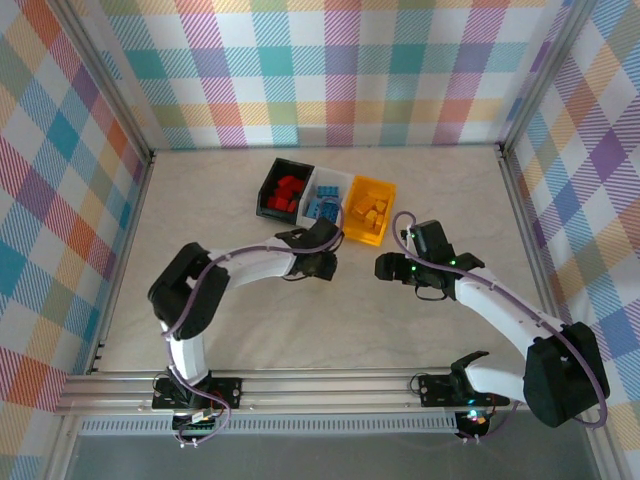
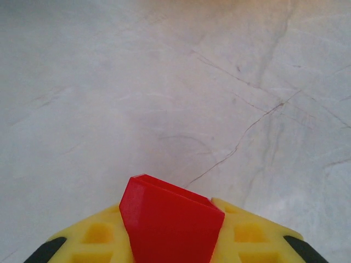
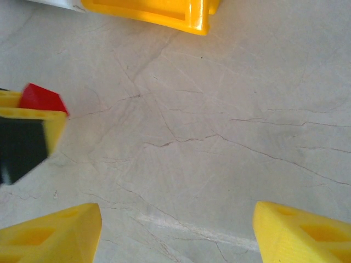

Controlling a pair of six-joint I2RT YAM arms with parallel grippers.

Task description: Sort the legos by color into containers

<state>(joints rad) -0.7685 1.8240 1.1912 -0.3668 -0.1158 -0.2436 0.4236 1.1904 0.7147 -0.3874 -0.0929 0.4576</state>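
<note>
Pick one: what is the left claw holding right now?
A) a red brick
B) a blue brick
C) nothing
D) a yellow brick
A: in the left wrist view a red brick sits pinched in the left claw, between its yellow fingers.

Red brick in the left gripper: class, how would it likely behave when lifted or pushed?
Probably rigid: the red brick shows crisp edges while clamped in the left gripper. Likely light: small plastic. Smooth faces might slip; flat sides shouldn't roll.
</note>
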